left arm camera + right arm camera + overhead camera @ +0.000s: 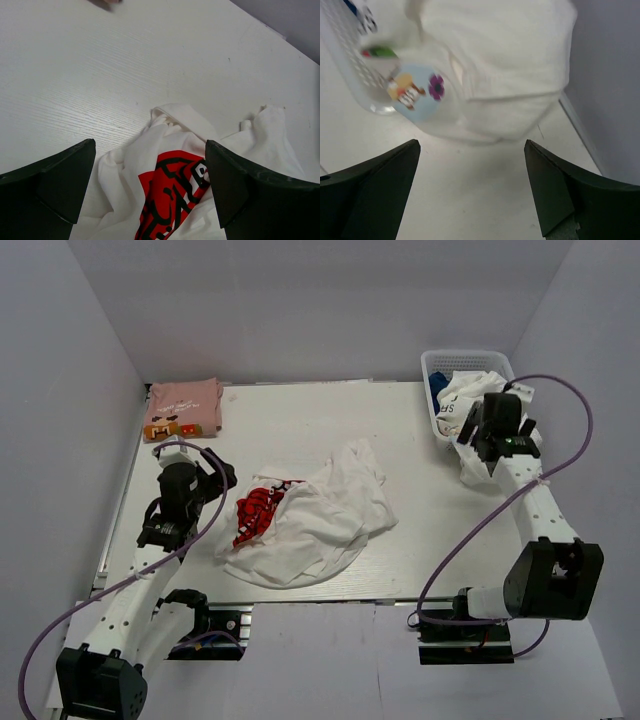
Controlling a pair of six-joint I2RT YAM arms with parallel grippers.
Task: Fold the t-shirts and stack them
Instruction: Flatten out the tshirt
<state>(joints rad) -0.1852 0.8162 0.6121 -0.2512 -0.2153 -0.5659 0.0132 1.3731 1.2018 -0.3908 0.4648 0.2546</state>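
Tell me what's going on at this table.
Two robot arms are folding and stacking t-shirts. A pink t-shirt lies folded at the far left corner of the table. A white t-shirt with a red print lies crumpled mid-table, and the open left claw hovers over its edge. The right claw, also open and empty, faces a white garment spilling out of the basket at the far right.
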